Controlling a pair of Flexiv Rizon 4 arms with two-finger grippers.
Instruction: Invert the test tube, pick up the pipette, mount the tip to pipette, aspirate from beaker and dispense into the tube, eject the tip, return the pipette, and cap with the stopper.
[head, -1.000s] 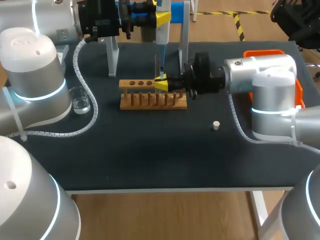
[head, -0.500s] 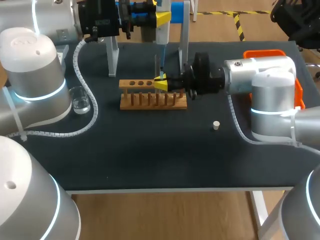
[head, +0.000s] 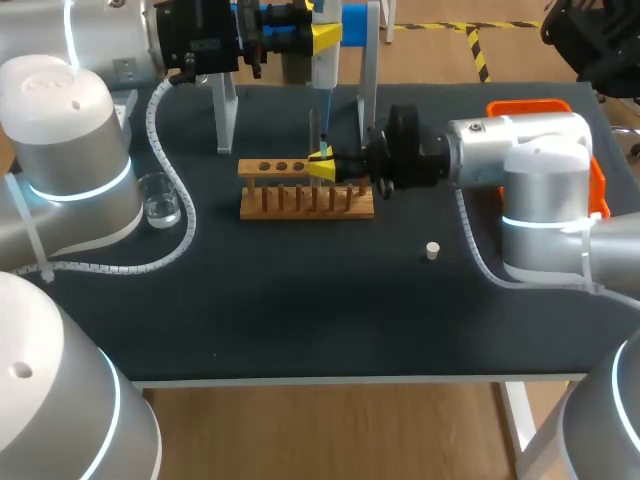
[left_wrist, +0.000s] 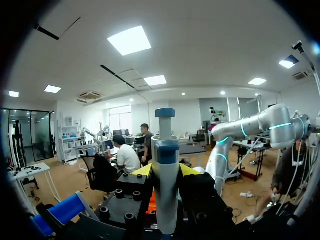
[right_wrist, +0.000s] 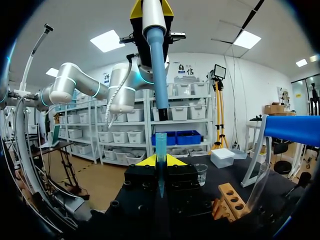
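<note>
1. Right wrist view showed the right claw (right_wrist: 160, 161) pinching the blue tip (right_wrist: 160, 146) upright between its fingers, with the open collar standing clear above them.
2. Just beside and below that claw sat the wooden rack (right_wrist: 231, 199), and the beaker (right_wrist: 201, 173) stood ahead of the claw.
3. Directly above the claw the pipette (right_wrist: 157, 60) hung nose-down, in line with the tip but just apart from it, so mounting was not yet done.
4. The left claw (left_wrist: 165, 171) was pressed onto the pipette's barrel from both sides, with the plunger above its fingers.
5. The stopper (head: 432, 250) lay on the desk (head: 300, 320), well apart from either claw.
6. The tip was probably light, thin-walled and slick. A mid-body hold left the collar free, though a hard squeeze might have deformed it. The pipette looked stiff and was best taken by the barrel.
</note>
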